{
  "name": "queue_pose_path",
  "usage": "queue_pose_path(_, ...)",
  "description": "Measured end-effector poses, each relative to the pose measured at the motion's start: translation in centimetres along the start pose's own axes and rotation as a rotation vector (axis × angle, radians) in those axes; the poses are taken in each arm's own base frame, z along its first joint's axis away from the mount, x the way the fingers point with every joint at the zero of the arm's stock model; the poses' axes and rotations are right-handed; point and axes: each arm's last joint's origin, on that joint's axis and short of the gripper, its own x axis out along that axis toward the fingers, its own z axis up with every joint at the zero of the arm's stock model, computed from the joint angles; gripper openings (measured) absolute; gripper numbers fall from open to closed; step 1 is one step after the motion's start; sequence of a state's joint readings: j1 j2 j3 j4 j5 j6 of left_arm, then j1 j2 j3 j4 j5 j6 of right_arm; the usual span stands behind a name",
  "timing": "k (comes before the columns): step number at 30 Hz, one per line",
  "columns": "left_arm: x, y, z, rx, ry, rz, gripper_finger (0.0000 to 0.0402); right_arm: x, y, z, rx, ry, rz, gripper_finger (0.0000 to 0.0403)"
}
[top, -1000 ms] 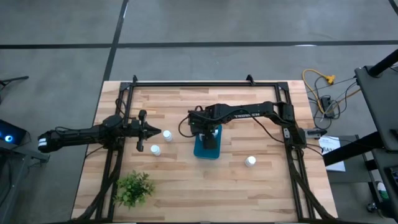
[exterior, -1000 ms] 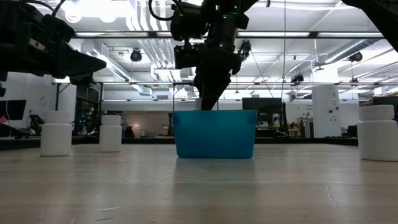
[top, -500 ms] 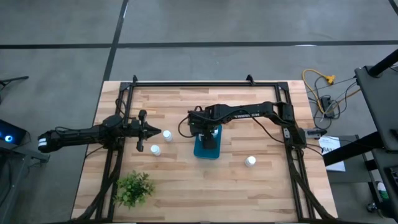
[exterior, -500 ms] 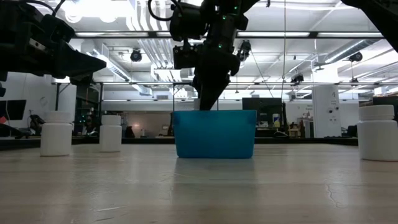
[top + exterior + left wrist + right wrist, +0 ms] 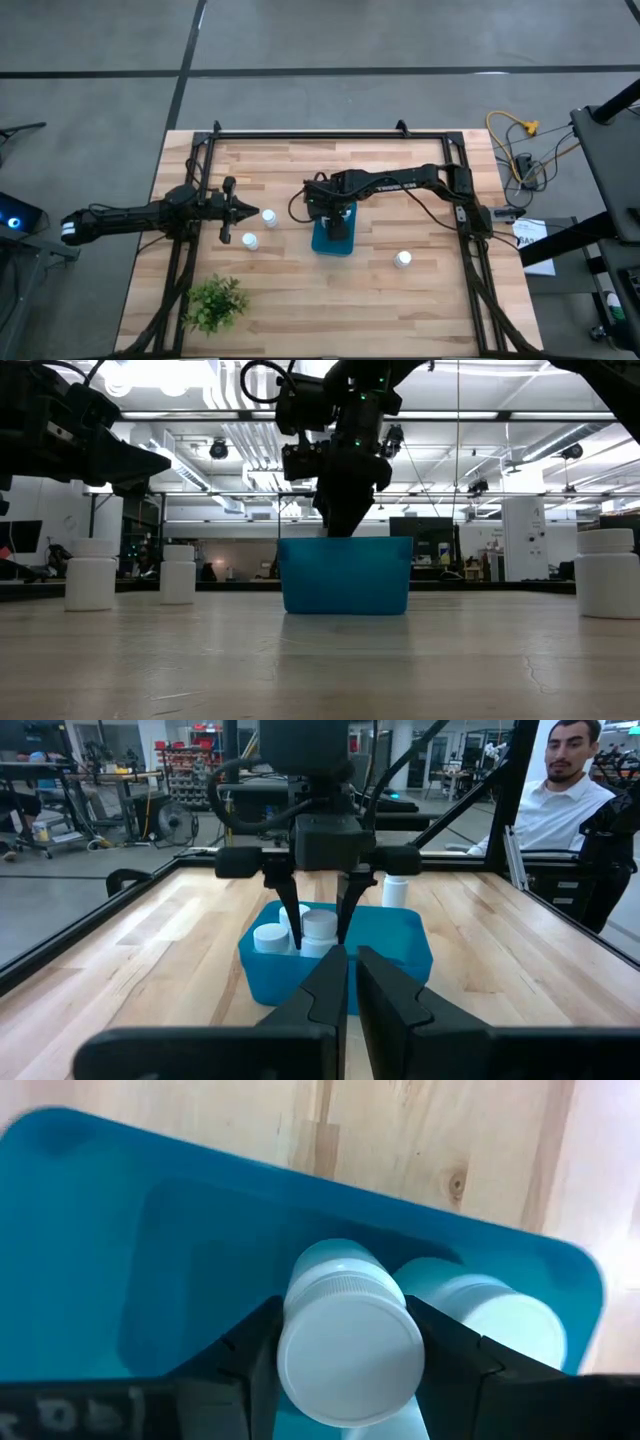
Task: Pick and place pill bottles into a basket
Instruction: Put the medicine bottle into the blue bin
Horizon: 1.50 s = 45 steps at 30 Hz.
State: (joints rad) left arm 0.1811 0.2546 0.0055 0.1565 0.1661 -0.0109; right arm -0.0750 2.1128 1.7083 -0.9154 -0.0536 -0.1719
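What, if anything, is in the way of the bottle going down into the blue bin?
Nothing blocks the drop: the right gripper holds a pill bottle directly over the open basket. Another bottle already lies inside, right beside it, so room is tight.

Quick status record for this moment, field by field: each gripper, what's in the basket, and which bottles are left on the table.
right gripper: over the basket, shut on a pill bottle held inside it
left gripper: shut, empty, waiting left of the basket
in basket: two more bottles: one standing, one beside the held one
bottles on table: three; two near the left gripper, one right of the basket
other: plant at the near left; person beyond the table
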Motion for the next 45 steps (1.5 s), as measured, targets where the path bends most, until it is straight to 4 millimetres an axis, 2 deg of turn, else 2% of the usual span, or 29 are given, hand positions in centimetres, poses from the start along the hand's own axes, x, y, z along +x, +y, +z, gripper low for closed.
queue_pose_path(6,0.0,0.0,0.0,0.0,0.0,0.0,0.0008,0.75,0.04,-0.36,-0.001,0.005,0.008,0.016)
queue_pose_path(20,0.0,0.0,0.0,0.0,0.0,0.0,0.0008,0.78,0.0,0.01,-0.003,-0.038,0.02,0.016)
queue_pose_path(25,0.0,0.0,0.0,0.0,0.0,0.0,0.0008,0.78,-0.01,0.0,-0.001,-0.037,0.017,0.018)
queue_pose_path(34,0.0,0.0,0.0,0.0,0.0,0.0,0.0008,0.78,-0.12,-0.02,0.0,-0.032,-0.009,0.0179)
queue_pose_path(45,0.0,0.0,0.0,0.0,0.0,0.0,0.0008,0.76,-0.1,-0.07,0.015,-0.028,-0.006,0.0209)
